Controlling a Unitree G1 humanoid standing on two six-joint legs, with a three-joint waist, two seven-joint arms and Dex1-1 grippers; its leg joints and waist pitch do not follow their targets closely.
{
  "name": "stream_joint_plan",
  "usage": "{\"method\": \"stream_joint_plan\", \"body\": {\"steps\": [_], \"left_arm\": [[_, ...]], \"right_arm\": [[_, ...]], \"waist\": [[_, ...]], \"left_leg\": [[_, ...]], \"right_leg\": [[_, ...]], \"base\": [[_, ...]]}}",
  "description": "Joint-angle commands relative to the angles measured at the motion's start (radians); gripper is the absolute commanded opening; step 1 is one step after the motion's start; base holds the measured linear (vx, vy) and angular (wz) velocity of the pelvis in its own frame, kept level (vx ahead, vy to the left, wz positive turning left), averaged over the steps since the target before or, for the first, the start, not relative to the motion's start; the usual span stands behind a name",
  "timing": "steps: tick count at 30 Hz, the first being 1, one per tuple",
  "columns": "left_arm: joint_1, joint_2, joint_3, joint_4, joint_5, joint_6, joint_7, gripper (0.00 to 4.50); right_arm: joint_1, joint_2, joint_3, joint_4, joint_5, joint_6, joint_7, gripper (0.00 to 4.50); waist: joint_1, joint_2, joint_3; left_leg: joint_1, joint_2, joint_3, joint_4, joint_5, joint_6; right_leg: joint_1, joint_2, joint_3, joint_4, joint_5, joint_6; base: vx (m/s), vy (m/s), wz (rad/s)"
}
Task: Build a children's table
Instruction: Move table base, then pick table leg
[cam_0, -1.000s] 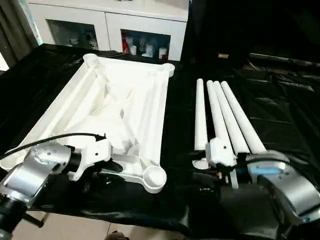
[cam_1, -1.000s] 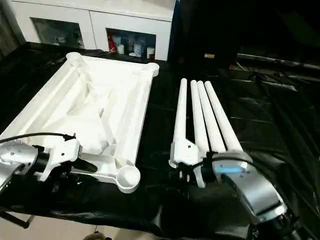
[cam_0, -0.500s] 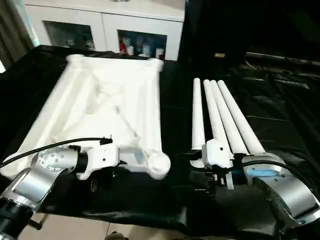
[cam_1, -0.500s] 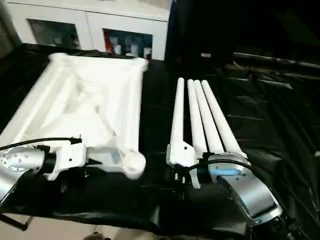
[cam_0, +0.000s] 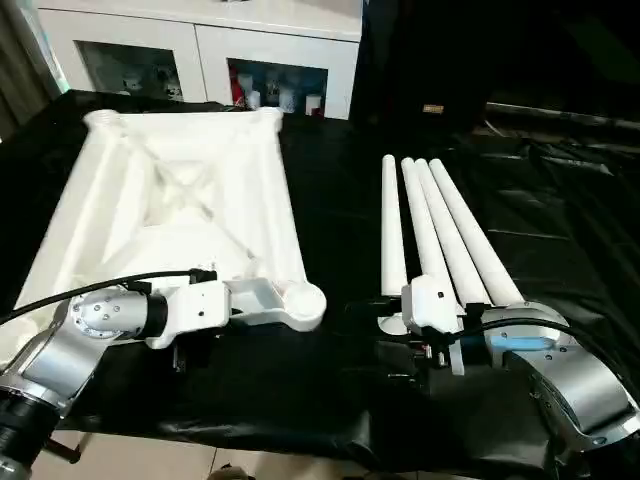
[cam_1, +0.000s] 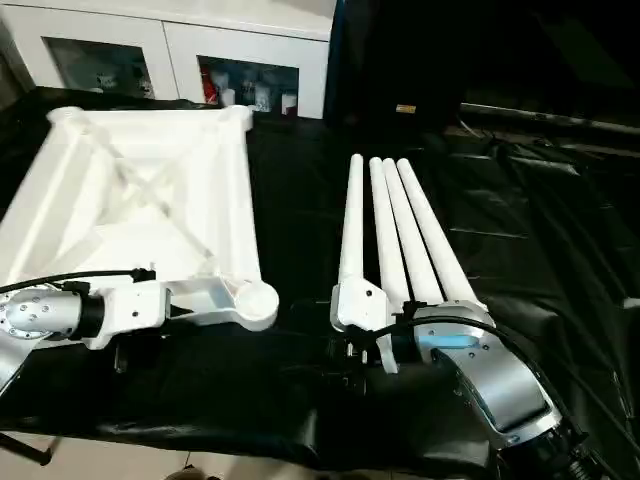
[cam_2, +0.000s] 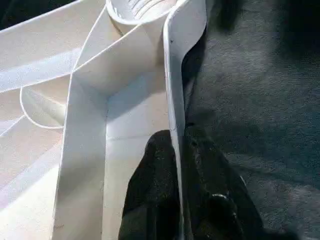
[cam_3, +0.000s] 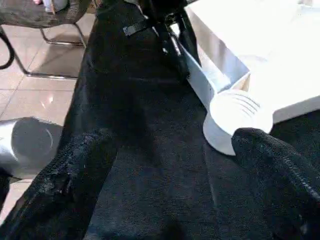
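Note:
The children's table top lies underside up on the left of the black cloth, ribs and round corner sockets showing. My left gripper is shut on its near rim, one black finger inside the rim and one outside, just left of the near right corner socket. Four white legs lie side by side to the right of the top. My right gripper stands open at their near ends, its fingers wide apart with only cloth between them. That same socket shows in the right wrist view.
A black cloth covers the work surface, whose front edge runs just below both arms. A white cabinet with glass doors stands behind it. A chair's metal frame stands on the tiled floor beside the cloth.
My left gripper has closed on the near rim. The table top has turned with it, its far end swinging left and its near corner shifting away. The right arm has stayed by the legs.

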Motion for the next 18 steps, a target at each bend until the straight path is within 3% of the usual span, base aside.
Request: {"method": "stream_joint_plan", "body": {"steps": [1,8,10,14,18], "left_arm": [[-0.003,0.011,0.028,0.026,0.018,0.013,0.043,0.06],[0.035,0.005,0.052,-0.021,-0.087,0.019,-0.036,0.02],[0.046,-0.004,0.064,-0.045,-0.132,0.045,-0.066,0.67],[0.04,0.003,0.069,-0.046,-0.129,0.053,-0.067,1.03],[0.031,0.031,0.118,-0.065,-0.17,0.077,-0.081,1.14]], "right_arm": [[-0.016,0.001,-0.01,0.004,-0.008,-0.009,-0.006,4.22],[-0.024,0.007,-0.014,0.005,-0.009,-0.007,-0.015,4.22],[-0.032,0.013,-0.022,0.008,-0.001,0.002,-0.022,4.22],[-0.047,0.03,-0.047,0.011,0.019,0.024,-0.046,4.22],[-0.078,0.075,-0.093,-0.006,0.03,0.11,-0.154,4.22]], "waist": [[0.009,0.011,-0.057],[0.008,0.011,-0.057],[0.008,0.011,-0.056],[0.011,0.011,-0.054],[0.014,0.011,-0.055]], "left_leg": [[-0.002,0.039,-0.016,-0.07,-0.16,0.027],[-0.002,0.04,-0.015,-0.07,-0.147,0.032],[-0.002,0.04,-0.014,-0.07,-0.147,0.032],[0.001,0.041,-0.014,-0.072,-0.16,0.028],[0.006,0.04,-0.014,-0.073,-0.16,0.009]], "right_leg": [[0.052,-0.095,0.062,-0.082,-0.232,-0.128],[0.052,-0.095,0.063,-0.077,-0.192,-0.147],[0.052,-0.095,0.063,-0.078,-0.199,-0.147],[0.049,-0.095,0.063,-0.081,-0.233,-0.143],[0.047,-0.094,0.063,-0.081,-0.243,-0.131]], "base": [[0.0,0.0,0.0],[0.0,0.0,0.0],[0.0,0.0,0.0],[0.0,0.0,0.0],[0.0,0.0,0.0]]}}
